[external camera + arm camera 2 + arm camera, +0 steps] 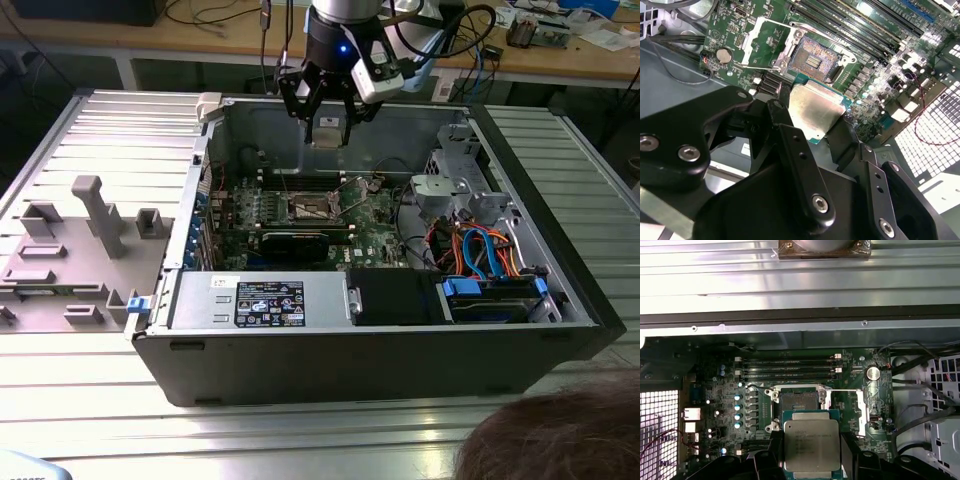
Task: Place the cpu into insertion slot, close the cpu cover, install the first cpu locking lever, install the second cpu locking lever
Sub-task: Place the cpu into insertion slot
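High in the upper middle of the exterior view, the gripper (328, 122) hangs over the open computer case (300, 365), clamped on the cpu (327, 133) by two opposite edges. The chip is clear of the insertion slot (312, 208) below. It looks light, stiff and flat, but probably fragile underneath, as the socket contacts are. The edge hold, which leaves both faces untouched, seems the right one.

The exterior view gives the height above the board, which the wrist cameras flatten. In the first wrist view the cpu (812, 450) lies face-on just beside the bare insertion slot (799, 401), so the offset between them shows. The second wrist view shows the slot's contact field (815, 61) obliquely, with the cpu cover (751, 37) folded back off the socket.
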{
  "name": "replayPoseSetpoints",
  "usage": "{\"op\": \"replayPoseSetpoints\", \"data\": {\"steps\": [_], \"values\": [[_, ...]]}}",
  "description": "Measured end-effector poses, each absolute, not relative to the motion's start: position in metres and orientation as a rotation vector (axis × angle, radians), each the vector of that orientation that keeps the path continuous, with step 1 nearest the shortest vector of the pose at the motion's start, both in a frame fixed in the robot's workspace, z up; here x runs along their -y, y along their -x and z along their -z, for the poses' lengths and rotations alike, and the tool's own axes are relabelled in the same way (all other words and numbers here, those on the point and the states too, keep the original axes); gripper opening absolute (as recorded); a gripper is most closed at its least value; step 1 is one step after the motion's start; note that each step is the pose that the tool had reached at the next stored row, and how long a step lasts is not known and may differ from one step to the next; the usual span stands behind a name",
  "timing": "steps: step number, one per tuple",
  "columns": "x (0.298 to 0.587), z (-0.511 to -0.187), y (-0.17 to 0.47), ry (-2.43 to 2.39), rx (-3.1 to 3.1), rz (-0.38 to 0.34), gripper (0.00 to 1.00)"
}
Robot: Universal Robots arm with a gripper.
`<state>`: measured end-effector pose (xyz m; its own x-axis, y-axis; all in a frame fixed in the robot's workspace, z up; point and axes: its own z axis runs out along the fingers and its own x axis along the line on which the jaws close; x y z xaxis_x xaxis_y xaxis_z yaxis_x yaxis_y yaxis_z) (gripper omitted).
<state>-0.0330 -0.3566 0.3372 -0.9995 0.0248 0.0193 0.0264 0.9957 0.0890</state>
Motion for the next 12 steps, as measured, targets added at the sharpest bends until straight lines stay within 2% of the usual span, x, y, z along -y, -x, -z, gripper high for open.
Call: {"op": "replayPoseSetpoints", "data": {"steps": [12], "values": [[0.3566,-0.3324,0.0330,0.040,3.120,0.140,0.55]]}}
